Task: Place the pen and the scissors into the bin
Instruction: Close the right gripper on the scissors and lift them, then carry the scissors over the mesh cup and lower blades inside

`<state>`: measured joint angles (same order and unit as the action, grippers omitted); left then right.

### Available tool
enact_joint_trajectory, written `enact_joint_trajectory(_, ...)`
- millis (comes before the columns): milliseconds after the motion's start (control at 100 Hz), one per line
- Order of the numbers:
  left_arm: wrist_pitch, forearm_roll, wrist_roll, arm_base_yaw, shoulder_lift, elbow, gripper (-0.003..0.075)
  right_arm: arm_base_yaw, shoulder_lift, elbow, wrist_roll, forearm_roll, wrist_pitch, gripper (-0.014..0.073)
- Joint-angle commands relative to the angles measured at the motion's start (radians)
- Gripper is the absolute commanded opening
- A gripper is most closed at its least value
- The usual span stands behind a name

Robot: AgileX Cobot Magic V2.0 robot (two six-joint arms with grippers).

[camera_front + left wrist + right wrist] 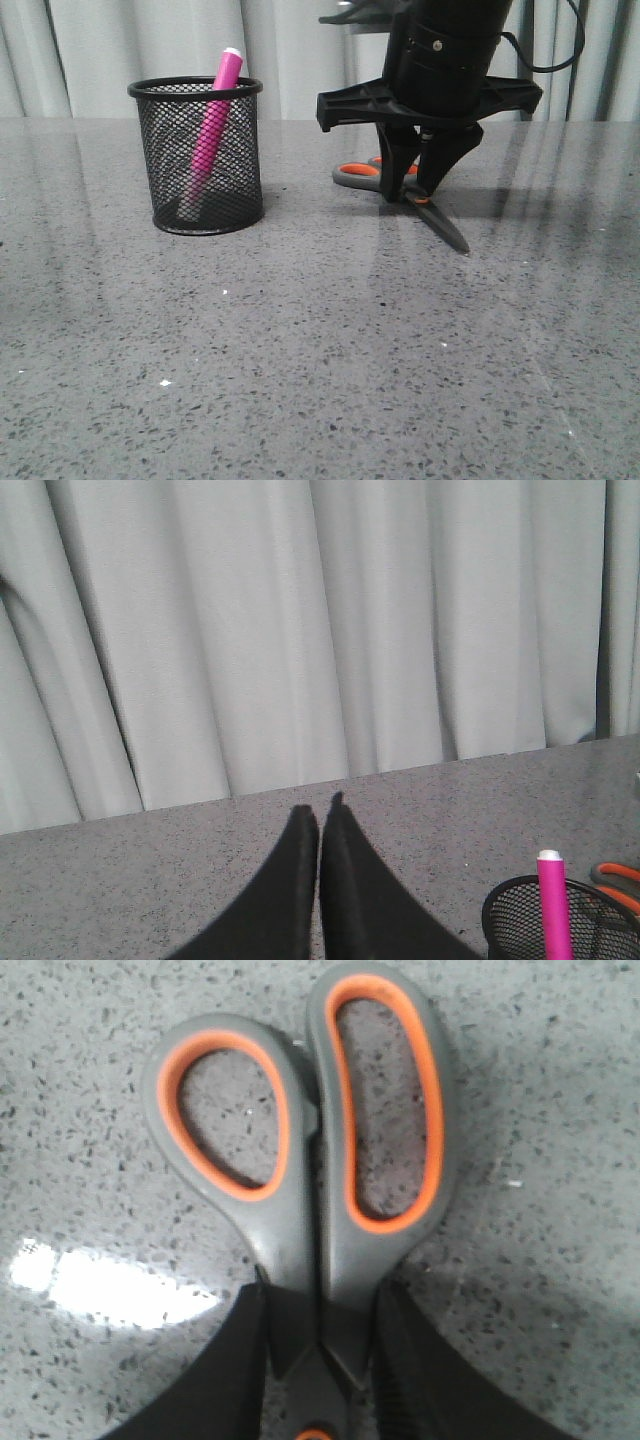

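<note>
The magenta pen (pixel 213 130) stands tilted inside the black mesh bin (pixel 240 165), its pale end above the rim. The grey scissors (pixel 449 231) with orange-lined loops lie on the table to the right of the bin, blades pointing toward me. My right gripper (pixel 410 192) reaches down over them. In the right wrist view its fingers (pixel 410 1370) press both sides of the scissors (pixel 300 1230) just below the loops. My left gripper (pixel 320 815) is shut and empty, off the table; its view shows the bin (pixel 515 920), the pen (pixel 553 905) and a scissor loop (pixel 618 873).
The grey speckled table (pixel 300 370) stretches toward me in front of the bin and scissors. Pale curtains (pixel 120 50) hang behind the table's far edge.
</note>
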<state>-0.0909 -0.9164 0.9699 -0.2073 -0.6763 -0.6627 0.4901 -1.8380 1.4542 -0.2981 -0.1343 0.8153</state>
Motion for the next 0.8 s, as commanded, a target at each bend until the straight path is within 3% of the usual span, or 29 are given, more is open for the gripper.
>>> enact_joint_trajectory(0,0.047,-0.012,-0.010,0.000,0.004,-0.026,-0.0022,-0.007,0.080,0.018,0.002,-0.035,-0.024,-0.0076)
enact_joint_trajectory(180,0.047,-0.012,-0.010,0.000,0.004,-0.026,-0.0022,-0.007,0.174,0.007,0.002,-0.030,-0.099,-0.0076)
enact_joint_trajectory(270,0.047,-0.012,-0.010,0.000,0.004,-0.026,-0.0022,-0.007,0.242,-0.045,0.002,-0.011,-0.204,-0.0076)
enact_joint_trajectory(540,0.047,-0.012,-0.010,0.000,0.004,-0.026,-0.0022,0.020,0.446,-0.317,0.002,0.072,-0.854,-0.0076)
enact_joint_trajectory(790,0.047,-0.012,-0.010,0.000,0.004,-0.026,-0.0022,0.103,0.409,-0.344,0.002,0.065,-1.161,-0.0076)
